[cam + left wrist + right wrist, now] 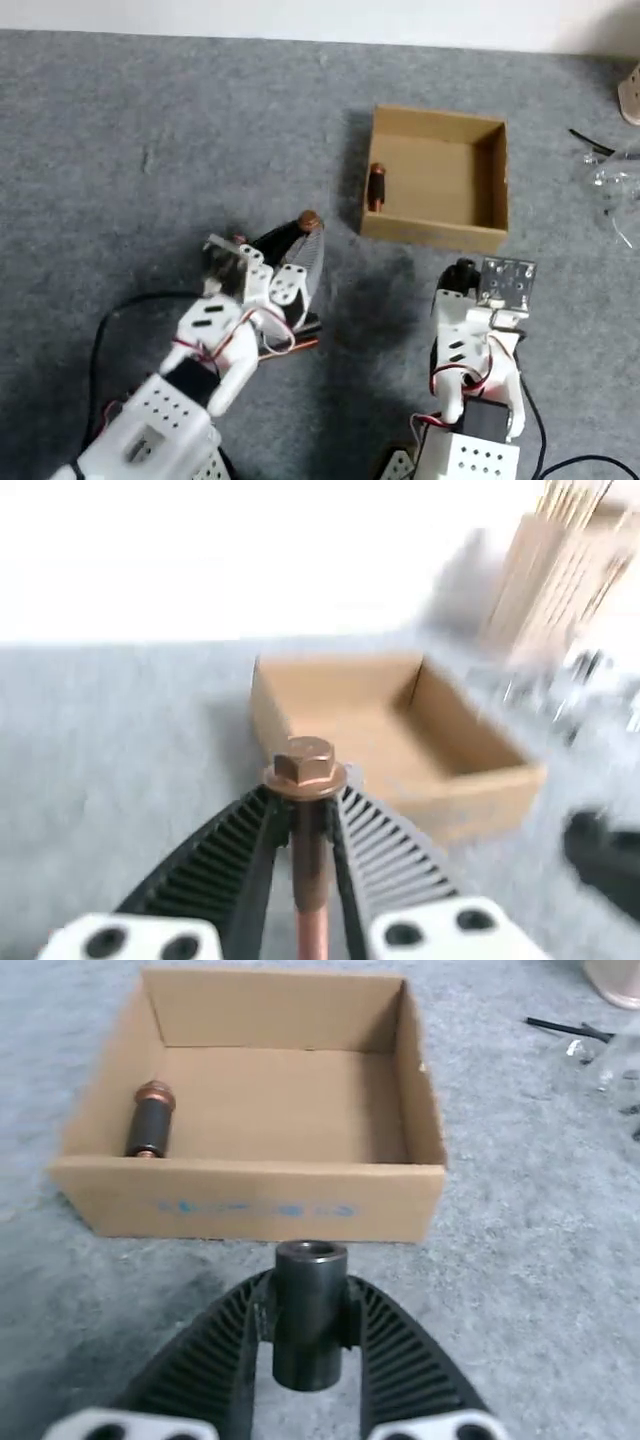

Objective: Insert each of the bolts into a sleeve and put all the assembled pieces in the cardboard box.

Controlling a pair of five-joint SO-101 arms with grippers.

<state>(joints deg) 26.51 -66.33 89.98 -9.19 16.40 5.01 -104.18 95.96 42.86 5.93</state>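
Grey felt-like table surface point(120, 150), white strip behind. One open brown cardboard box point(430, 236) ahead of two arms. One assembled piece, copper bolt in dark sleeve point(376, 187), lies inside box against wall on left arm's side. One loose copper hex-head bolt point(305, 770) pinched in left gripper point(308, 798), head past fingertips, short of box. One loose dark cylindrical metal sleeve point(308, 1310) pinched in right gripper point(308, 1290), open end toward box's near wall. Clear plastic scraps and black strips point(610, 170) far right, well apart.
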